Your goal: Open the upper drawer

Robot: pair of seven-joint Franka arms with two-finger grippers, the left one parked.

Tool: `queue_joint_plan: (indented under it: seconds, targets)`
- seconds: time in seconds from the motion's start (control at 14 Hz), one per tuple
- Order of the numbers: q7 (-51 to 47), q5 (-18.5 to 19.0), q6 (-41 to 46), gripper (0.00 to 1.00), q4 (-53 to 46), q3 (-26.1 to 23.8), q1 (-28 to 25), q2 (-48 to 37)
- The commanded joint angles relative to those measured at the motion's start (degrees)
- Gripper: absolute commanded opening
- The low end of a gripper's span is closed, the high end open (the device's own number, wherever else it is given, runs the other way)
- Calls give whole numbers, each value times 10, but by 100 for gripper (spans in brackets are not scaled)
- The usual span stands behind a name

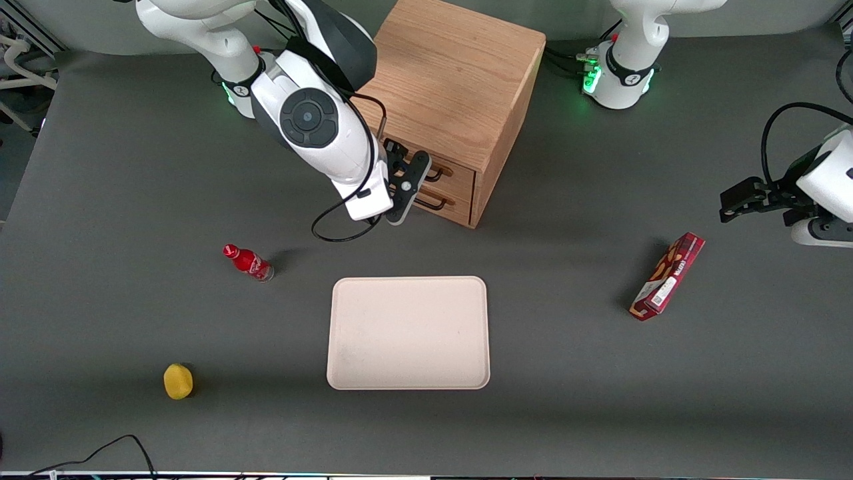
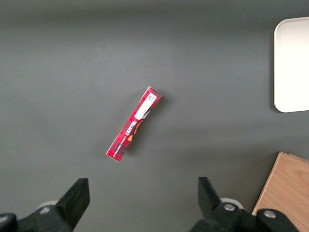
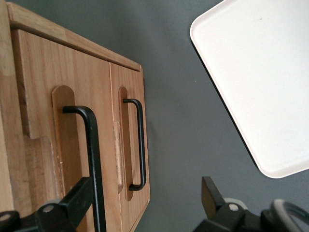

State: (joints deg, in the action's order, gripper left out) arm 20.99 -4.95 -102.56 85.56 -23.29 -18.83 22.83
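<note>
The wooden cabinet (image 1: pixel 453 73) stands at the back of the table. The upper drawer (image 1: pixel 460 172) with its black wire handle (image 1: pixel 438 175) sits above the bottom drawer (image 1: pixel 455 205); both look shut. My right gripper (image 1: pixel 408 187) is right in front of the drawer fronts and is open. In the right wrist view the upper drawer (image 3: pixel 38 96) and its handle (image 3: pixel 91 154) show, with one finger (image 3: pixel 72 200) at that handle and the other finger (image 3: pixel 211 193) out over the table. The open gripper (image 3: pixel 142 198) spans the bottom drawer's handle (image 3: pixel 140 145) too.
A cream tray (image 1: pixel 408 332) lies nearer the front camera than the cabinet; it also shows in the right wrist view (image 3: pixel 260 87). A red bottle (image 1: pixel 248 262) and a yellow object (image 1: pixel 178 381) lie toward the working arm's end. A red box (image 1: pixel 668 275) lies toward the parked arm's end.
</note>
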Motion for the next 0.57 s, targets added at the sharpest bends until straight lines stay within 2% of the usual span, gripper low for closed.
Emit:
queue_joint_plan:
  seconds: [0.0,0.5]
  targets:
    - [5,6,1,100,-15,3,-20,9]
    - [13,6,-1,100,0,2,-26,15]
